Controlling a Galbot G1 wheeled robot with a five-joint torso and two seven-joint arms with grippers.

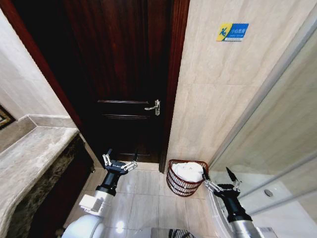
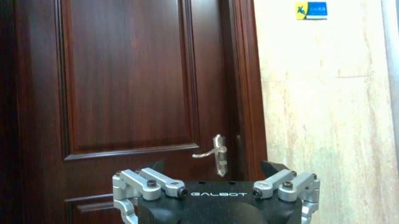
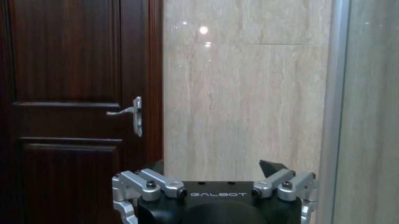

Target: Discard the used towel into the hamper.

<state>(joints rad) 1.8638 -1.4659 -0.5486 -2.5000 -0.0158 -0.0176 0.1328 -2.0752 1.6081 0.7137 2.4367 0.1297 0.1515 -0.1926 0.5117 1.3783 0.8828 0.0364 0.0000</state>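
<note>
The hamper, a small reddish-brown open-weave basket, stands on the tiled floor against the beige wall, just right of the door frame. A white towel lies bunched inside it, rising a little above the rim. My right gripper hovers open and holds nothing, just right of the hamper at about rim height. My left gripper is open too, in front of the door and left of the hamper. In the wrist views the left gripper and the right gripper each have their fingers spread with nothing between them.
A dark wooden door with a silver lever handle is shut ahead. A stone counter runs along my left. A glass partition with a metal frame closes off the right. A blue-and-yellow sign hangs on the wall.
</note>
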